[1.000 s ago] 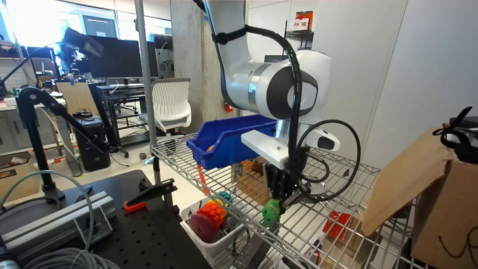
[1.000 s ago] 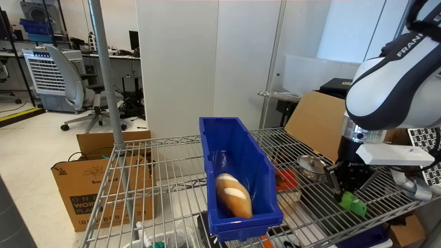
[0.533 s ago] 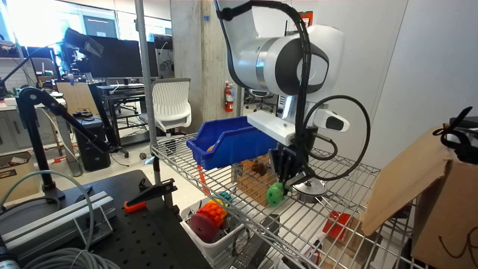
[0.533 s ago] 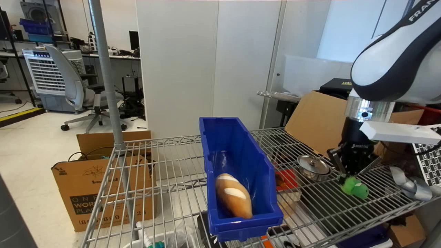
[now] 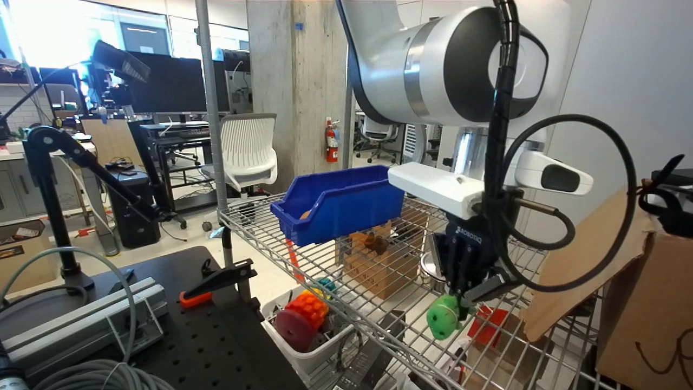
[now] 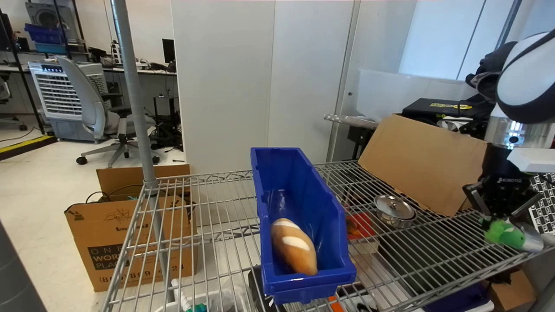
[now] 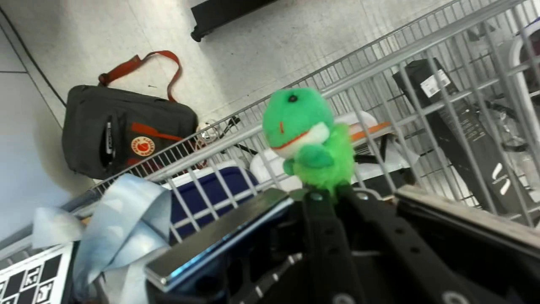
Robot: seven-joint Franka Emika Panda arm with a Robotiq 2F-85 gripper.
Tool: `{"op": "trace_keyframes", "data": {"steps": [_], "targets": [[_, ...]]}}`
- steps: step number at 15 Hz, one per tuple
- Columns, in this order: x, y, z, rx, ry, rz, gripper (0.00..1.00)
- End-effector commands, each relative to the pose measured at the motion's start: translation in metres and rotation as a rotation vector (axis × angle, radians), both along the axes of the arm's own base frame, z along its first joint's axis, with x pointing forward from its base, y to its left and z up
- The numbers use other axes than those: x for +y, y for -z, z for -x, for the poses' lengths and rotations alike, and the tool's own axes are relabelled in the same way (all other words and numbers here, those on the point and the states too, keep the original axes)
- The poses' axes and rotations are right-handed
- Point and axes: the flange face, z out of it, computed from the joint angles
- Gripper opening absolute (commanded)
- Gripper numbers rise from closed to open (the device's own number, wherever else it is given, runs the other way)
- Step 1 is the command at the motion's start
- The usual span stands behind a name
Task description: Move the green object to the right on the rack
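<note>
The green object is a small plush with a rounded head and fuzzy body (image 7: 303, 122). It also shows in both exterior views (image 5: 443, 318) (image 6: 507, 235). My gripper (image 7: 335, 192) is shut on the back end of its body, and the head sticks out past the fingertips. In the exterior views the gripper (image 5: 461, 304) (image 6: 492, 220) points down at the rack. The rack (image 6: 204, 177) is a silver wire shelf. The green object is over its right part in an exterior view, close to the bars. I cannot tell whether it touches them.
A blue bin (image 6: 273, 203) with a bread-like item (image 6: 295, 247) stands on the rack. A lidded steel pot (image 6: 393, 209) and a cardboard box flap (image 6: 416, 164) are behind the gripper. A silvery ribbon (image 7: 126, 228) and a checkered board (image 7: 38, 274) are beside it.
My gripper first rose with the green object, then carried it to the right in both exterior views. The grip has tightened. The bin and pot have not moved.
</note>
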Motion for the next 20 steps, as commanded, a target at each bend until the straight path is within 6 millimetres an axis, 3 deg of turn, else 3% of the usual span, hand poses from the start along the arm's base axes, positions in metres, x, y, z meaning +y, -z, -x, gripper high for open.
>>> {"op": "trace_keyframes", "data": {"steps": [1,7,13,14,16,20], "targets": [[-0.021,0.020,-0.001,0.001,0.048,0.058,0.01],[-0.022,0.058,-0.019,-0.032,0.066,0.128,0.01],[-0.028,0.078,-0.039,-0.061,0.086,0.185,0.01],[-0.023,0.076,-0.040,-0.064,0.080,0.184,0.31],[-0.011,0.069,-0.038,-0.055,0.063,0.161,0.37],[-0.001,0.054,-0.025,-0.006,0.028,0.189,0.66]]}}
